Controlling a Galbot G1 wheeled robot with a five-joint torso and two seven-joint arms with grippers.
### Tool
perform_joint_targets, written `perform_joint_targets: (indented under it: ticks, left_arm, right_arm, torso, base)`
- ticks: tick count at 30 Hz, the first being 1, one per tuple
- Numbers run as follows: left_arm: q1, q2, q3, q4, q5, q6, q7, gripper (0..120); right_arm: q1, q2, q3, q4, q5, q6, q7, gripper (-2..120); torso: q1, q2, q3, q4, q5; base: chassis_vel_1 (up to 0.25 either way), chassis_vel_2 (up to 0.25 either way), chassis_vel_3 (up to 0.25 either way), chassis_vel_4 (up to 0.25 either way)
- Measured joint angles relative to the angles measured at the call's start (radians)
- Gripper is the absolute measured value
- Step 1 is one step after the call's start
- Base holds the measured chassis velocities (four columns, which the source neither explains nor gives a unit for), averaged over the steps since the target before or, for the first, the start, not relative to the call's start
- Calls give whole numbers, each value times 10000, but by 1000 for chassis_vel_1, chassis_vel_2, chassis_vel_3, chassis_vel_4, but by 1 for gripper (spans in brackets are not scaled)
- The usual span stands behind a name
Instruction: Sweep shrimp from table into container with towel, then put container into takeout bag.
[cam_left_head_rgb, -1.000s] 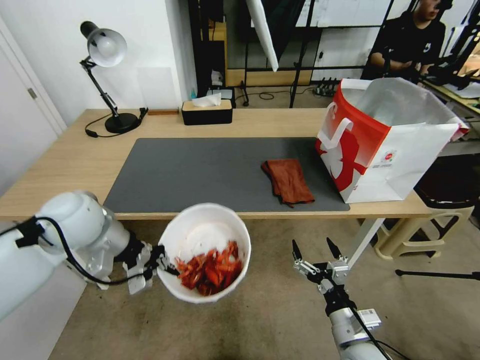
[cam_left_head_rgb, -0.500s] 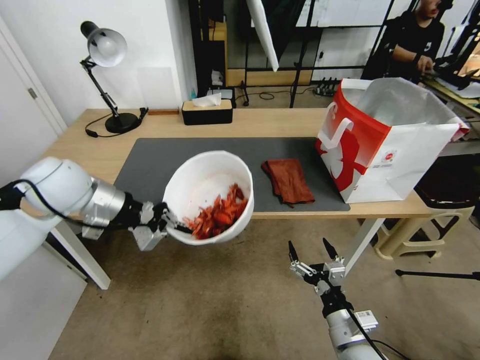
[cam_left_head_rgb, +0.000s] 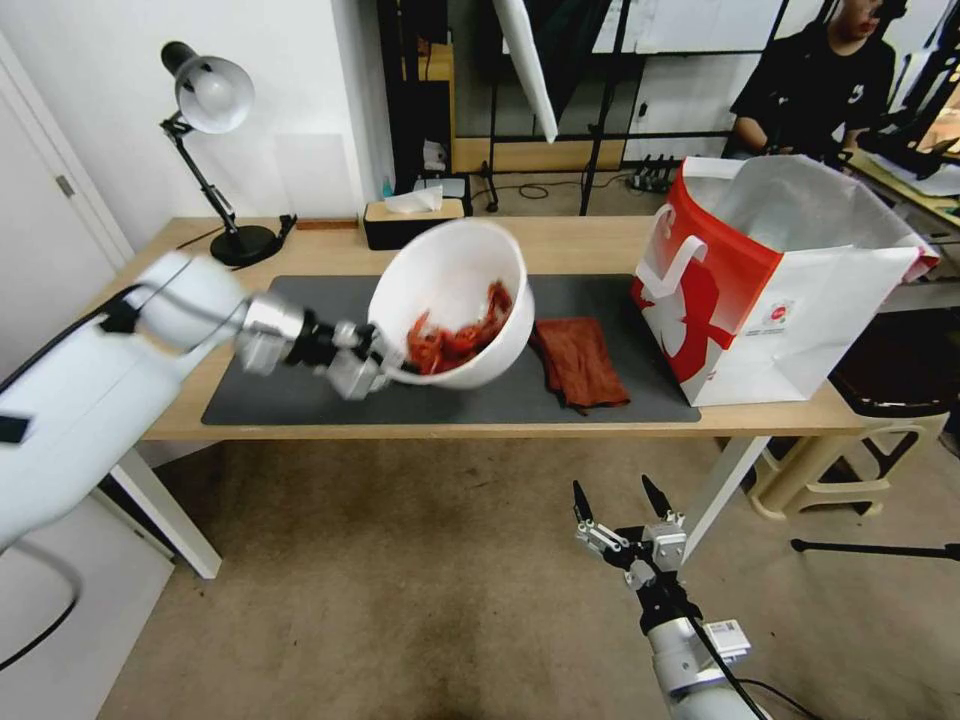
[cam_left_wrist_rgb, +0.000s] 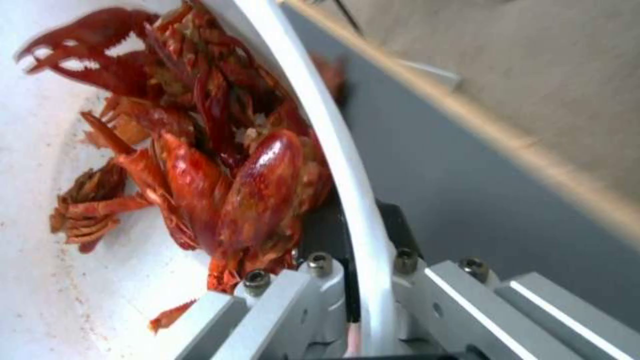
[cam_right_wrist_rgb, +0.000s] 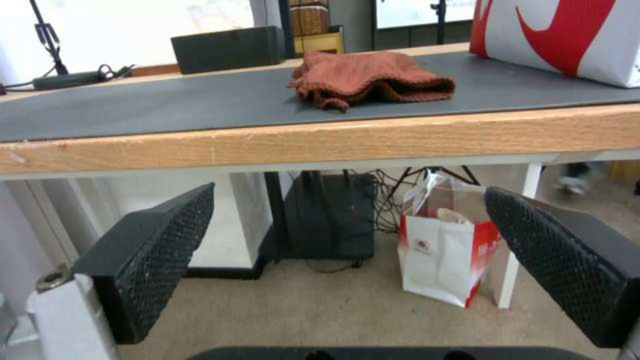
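My left gripper (cam_left_head_rgb: 385, 368) is shut on the rim of the white container (cam_left_head_rgb: 440, 275), holding it tilted in the air above the dark mat on the table (cam_left_head_rgb: 590, 240). Red shrimp (cam_left_head_rgb: 455, 335) lie piled in the container's low side, seen close up in the left wrist view as shrimp (cam_left_wrist_rgb: 220, 165) against the container rim (cam_left_wrist_rgb: 347, 165), which the fingers (cam_left_wrist_rgb: 293, 295) clamp. The rust-red towel (cam_left_head_rgb: 580, 362) lies crumpled on the mat, just right of the container. At the table's right end stands the open red and white takeout bag (cam_left_head_rgb: 770, 290). My right gripper (cam_left_head_rgb: 615, 505) hangs open below the table's front edge.
A black tissue box (cam_left_head_rgb: 414, 222) and a desk lamp (cam_left_head_rgb: 212, 150) stand at the back of the table. A beige stool (cam_left_head_rgb: 850, 440) is under the right end. Under the table, a small paper bag (cam_right_wrist_rgb: 443, 255) sits on the floor beside a black box.
My left arm has lifted the container of shrimp from below the front edge up and over the mat, toward the right. The right gripper has barely moved.
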Motion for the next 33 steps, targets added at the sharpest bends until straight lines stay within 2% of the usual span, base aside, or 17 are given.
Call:
perform_joint_targets:
  ticks: [3, 4, 6, 7, 9, 11, 12, 13, 14, 15, 18, 19, 22, 23, 26, 28, 33]
  left_arm:
    - [-1641, -1179, 731, 1479, 496, -260, 30, 0]
    - [-1641, -1179, 731, 1479, 496, -260, 30, 0]
    - [-2335, -1884, 1182, 2241, 792, -374, 34, 0]
    - [-2335, -1884, 1182, 2241, 792, -374, 34, 0]
    - [-2849, -2648, 1471, 2894, 996, -450, 33, 0]
    - [-3269, -3439, 1570, 3455, 1303, -557, 22, 0]
    - [-3269, -3439, 1570, 3455, 1303, -557, 22, 0]
    - [-3468, -3820, 1611, 3718, 1431, -581, -20, 0]
    - [-3579, -4024, 1629, 3863, 1477, -586, -44, 0]
    - [-3579, -4024, 1629, 3863, 1477, -586, -44, 0]
    - [-4003, -4875, 1651, 4515, 1699, -592, -164, 0]
    - [-4003, -4875, 1651, 4515, 1699, -592, -164, 0]
    - [-4371, -5673, 1373, 5249, 2211, -738, -279, 0]
    - [-4371, -5673, 1373, 5249, 2211, -738, -279, 0]
    - [-4605, -6132, 1222, 5695, 2425, -819, -356, 0]
    - [-4651, -6241, 1219, 5784, 2457, -823, -388, 0]
    - [-4812, -6808, 1214, 6157, 2642, -828, -586, 0]
  right_arm:
    - [0, 77, 22, -39, -68, -7, 1, 100]
    - [0, 77, 22, -39, -68, -7, 1, 100]
    - [-32, 134, 91, -72, -92, -2, -5, 100]
    - [-32, 134, 91, -72, -92, -2, -5, 100]
    - [-69, 218, 165, -106, -116, 14, -19, 100]
    - [-73, 277, 184, -136, -130, 37, -33, 100]
    - [-73, 277, 184, -136, -130, 37, -33, 100]
    - [-76, 296, 191, -151, -141, 41, -37, 100]
    - [-80, 311, 197, -158, -148, 46, -38, 100]
    - [-80, 311, 197, -158, -148, 46, -38, 100]
    - [-119, 344, 241, -178, -163, 69, -42, 100]
    - [-119, 344, 241, -178, -163, 69, -42, 100]
    - [-174, 373, 290, -180, -190, 85, -48, 100]
    - [-174, 373, 290, -180, -190, 85, -48, 100]
    - [-213, 401, 329, -180, -203, 105, -53, 100]
    - [-221, 404, 346, -180, -204, 109, -54, 100]
    - [-260, 412, 430, -179, -204, 124, -74, 100]
  torso:
    - [-1, 0, -1, 1, 1]
    - [-1, 0, -1, 1, 1]
    - [-1, 0, -1, 6, 2]
    - [-1, 0, -1, 6, 2]
    - [0, 1, 0, -1, 1]
    - [0, 0, 0, -3, 3]
    - [0, 0, 0, -3, 3]
    - [0, 0, 0, -5, 3]
    - [0, 1, -1, -3, 7]
    - [0, 1, -1, -3, 7]
    - [-1, 2, -1, 0, 3]
    - [-1, 2, -1, 0, 3]
    - [-2, 2, -1, 1, 1]
    - [-2, 2, -1, 1, 1]
    - [-2, 2, -2, 3, 1]
    - [-2, 2, -2, 3, 1]
    - [-2, 2, -2, 6, 0]
  base:
    - [0, 0, 0, 0]
    - [0, 0, 0, 0]
    - [0, 0, 0, 0]
    - [0, 0, 0, 0]
    - [0, 0, 0, 0]
    - [0, 0, 0, 0]
    - [0, 0, 0, 0]
    - [0, 0, 0, 0]
    - [0, 0, 0, 0]
    - [0, 0, 0, 0]
    - [0, 0, 0, 0]
    - [0, 0, 0, 0]
    - [0, 0, 0, 0]
    - [0, 0, 0, 0]
    - [0, 0, 0, 0]
    - [0, 0, 0, 0]
    - [0, 0, 0, 0]
